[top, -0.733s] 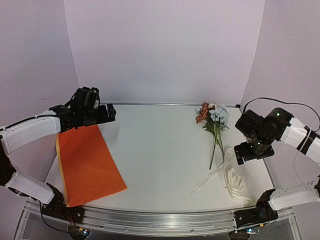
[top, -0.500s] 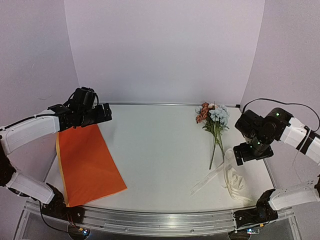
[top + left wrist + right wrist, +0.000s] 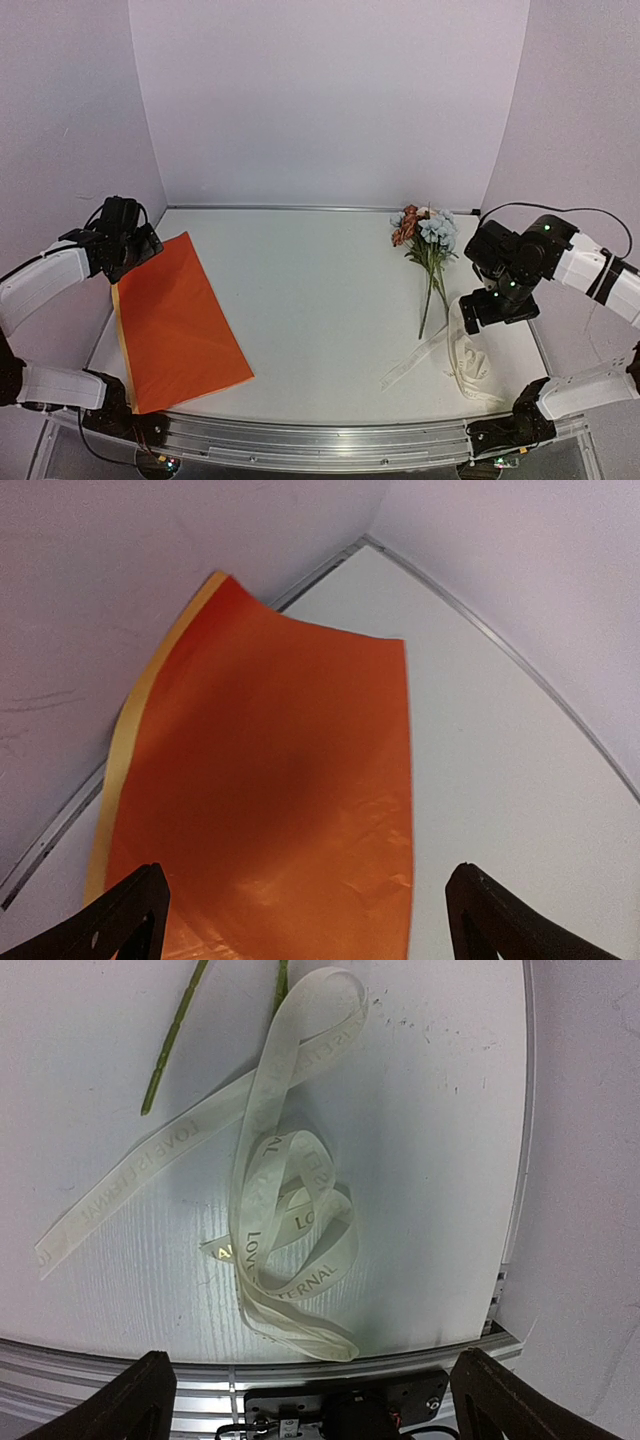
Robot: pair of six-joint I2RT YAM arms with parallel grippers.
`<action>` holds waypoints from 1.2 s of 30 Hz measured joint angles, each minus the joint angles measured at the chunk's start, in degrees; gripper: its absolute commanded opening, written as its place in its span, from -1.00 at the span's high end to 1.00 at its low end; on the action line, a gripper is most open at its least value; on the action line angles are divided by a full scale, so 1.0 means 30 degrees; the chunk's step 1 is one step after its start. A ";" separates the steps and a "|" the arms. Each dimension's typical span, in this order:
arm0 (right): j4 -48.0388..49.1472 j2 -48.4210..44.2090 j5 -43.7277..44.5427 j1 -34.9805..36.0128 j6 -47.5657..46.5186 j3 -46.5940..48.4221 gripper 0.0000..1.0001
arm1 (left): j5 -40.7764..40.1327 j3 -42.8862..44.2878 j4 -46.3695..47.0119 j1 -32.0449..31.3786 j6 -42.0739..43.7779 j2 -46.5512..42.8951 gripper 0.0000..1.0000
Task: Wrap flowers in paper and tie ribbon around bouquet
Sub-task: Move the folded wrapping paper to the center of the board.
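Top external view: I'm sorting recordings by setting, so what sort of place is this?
Probably a robot test booth, not a florist's: a white table boxed in by plain pale walls, an aluminium rail at its near edge, and the paper, flowers and ribbon laid out.

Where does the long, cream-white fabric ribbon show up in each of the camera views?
Top external: the long cream-white fabric ribbon lies lower right, just below the stem ends.
Left wrist: not in it; only the glossy orange paper sheet shows.
Right wrist: the ribbon fills the centre in loose loops, one tail running to the lower left.
Shared landmark: the thin green flower stems beside the ribbon's top loop.
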 measured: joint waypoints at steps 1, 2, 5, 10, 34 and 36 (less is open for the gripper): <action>0.0101 0.0077 -0.0216 0.0000 0.0006 -0.0002 -0.97 | -0.0070 -0.0292 -0.0166 0.0398 -0.0137 -0.0050 -0.99; 0.0232 0.0144 -0.0414 0.0000 0.0006 -0.0005 -0.97 | -0.0153 -0.0605 -0.0332 0.0822 -0.0296 -0.0113 -0.99; 0.0768 0.0260 -0.1022 0.0000 0.0040 -0.0063 -0.97 | -0.0262 -0.1404 -0.0560 0.2088 -0.0519 -0.0285 -0.99; 0.1738 0.0374 -0.1859 0.0000 0.0164 -0.0555 -0.97 | -0.0232 -0.1902 -0.0410 0.4198 -0.0482 0.0368 -0.99; 0.4126 0.0185 -0.3616 0.0000 0.0320 -0.2779 -0.97 | 0.5725 -0.2871 0.4896 0.8070 0.0864 0.7835 -0.99; 0.4175 0.0092 -0.3616 0.0000 0.0320 -0.2803 -0.97 | 0.6016 -0.2702 0.5297 0.8095 0.1078 0.8082 -0.99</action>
